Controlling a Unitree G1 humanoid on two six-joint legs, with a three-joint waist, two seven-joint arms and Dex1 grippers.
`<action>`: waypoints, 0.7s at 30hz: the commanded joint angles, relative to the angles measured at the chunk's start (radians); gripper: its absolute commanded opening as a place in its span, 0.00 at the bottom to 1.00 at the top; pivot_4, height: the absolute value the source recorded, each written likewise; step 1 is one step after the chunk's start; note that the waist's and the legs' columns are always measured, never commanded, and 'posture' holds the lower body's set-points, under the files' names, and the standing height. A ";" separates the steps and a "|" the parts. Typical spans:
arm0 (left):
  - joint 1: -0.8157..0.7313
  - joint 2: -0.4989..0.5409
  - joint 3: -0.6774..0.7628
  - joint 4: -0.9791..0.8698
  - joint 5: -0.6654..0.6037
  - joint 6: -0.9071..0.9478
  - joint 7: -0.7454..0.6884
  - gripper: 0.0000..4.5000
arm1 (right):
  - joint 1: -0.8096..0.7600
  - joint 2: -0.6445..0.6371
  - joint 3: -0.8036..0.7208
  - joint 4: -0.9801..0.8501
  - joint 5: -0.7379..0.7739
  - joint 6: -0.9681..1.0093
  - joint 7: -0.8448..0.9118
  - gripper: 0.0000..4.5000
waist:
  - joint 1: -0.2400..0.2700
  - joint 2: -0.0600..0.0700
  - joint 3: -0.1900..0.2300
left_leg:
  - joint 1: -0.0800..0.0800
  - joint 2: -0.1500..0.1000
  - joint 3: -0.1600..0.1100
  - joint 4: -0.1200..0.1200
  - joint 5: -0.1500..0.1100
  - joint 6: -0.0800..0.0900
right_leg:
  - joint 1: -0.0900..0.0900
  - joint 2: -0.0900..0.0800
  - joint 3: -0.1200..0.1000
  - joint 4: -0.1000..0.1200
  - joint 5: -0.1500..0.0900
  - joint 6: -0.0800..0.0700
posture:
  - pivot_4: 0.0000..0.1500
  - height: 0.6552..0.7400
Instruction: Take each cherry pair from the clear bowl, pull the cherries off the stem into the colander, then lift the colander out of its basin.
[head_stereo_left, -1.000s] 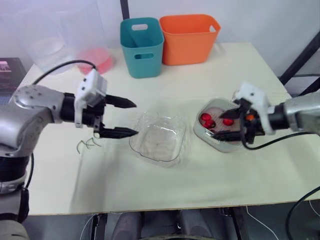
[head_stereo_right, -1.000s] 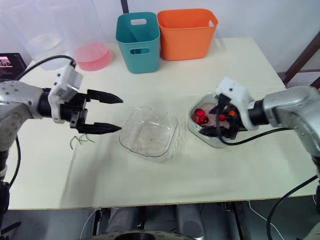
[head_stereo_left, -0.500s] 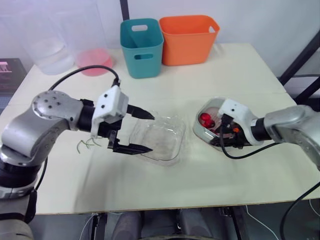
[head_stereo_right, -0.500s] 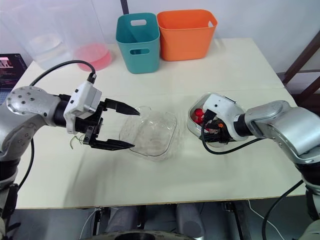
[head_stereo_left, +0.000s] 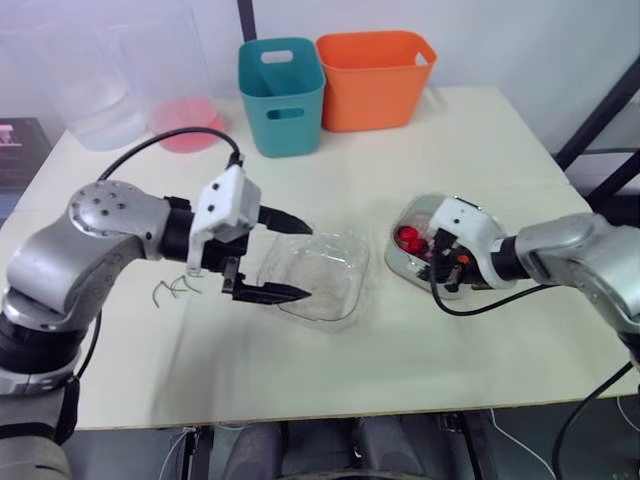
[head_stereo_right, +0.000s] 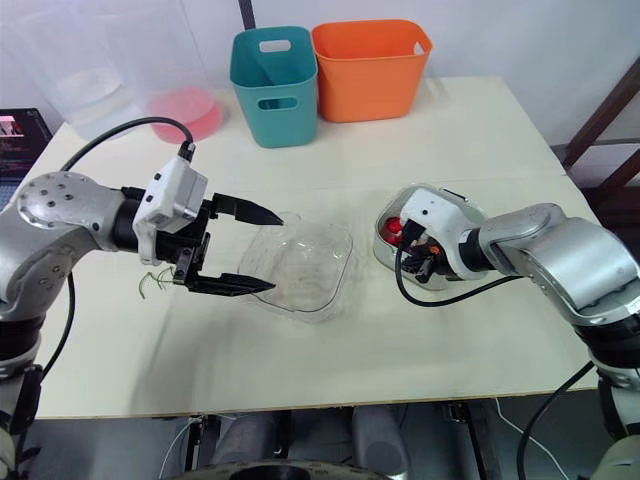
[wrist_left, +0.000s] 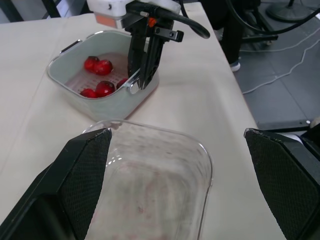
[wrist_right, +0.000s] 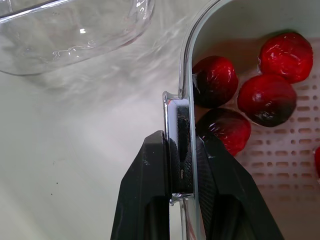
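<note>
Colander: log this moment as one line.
phase: lift colander | right gripper: shut on colander rim | left gripper: open, at bowl | bowl: empty | cherries: in colander

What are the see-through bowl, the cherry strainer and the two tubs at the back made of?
Bowl: thin clear plastic, glossy, judging by its glints and wavy walls. Strainer: likely matte pale plastic with punched slots; its handle looks like polished metal, mirror-bright. Teal tub and orange tub: opaque moulded plastic, smooth and evenly coloured.

Teal bin (head_stereo_left: 283, 95) and orange bin (head_stereo_left: 375, 77) side by side at the table's (head_stereo_left: 480, 130) far edge, pink dish (head_stereo_left: 190, 122) near the far left corner
</note>
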 joint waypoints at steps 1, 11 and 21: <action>-0.003 0.004 0.017 -0.016 -0.010 -0.004 0.008 1.00 | -0.022 -0.015 -0.010 -0.031 -0.009 -0.016 0.014 0.05 | 0.000 0.000 0.000 | 0.000 0.000 0.000 0.000 0.000 0.000 | 0.000 0.000 0.000 0.000 0.000 0.000 | 1.00 1.00; 0.014 0.000 0.002 0.017 0.022 -0.036 -0.007 1.00 | -0.059 -0.064 -0.041 -0.077 0.008 0.007 0.052 0.05 | 0.001 0.000 0.000 | 0.000 0.000 0.000 0.000 0.000 0.000 | 0.000 -0.001 0.000 0.000 0.000 0.000 | 1.00 1.00; 0.027 -0.005 -0.001 0.066 0.054 -0.071 -0.023 1.00 | -0.123 -0.100 -0.069 -0.102 0.021 0.040 0.062 0.05 | 0.000 0.000 0.000 | 0.000 0.000 0.000 0.000 0.000 0.000 | 0.000 0.000 0.000 0.000 0.000 0.000 | 1.00 1.00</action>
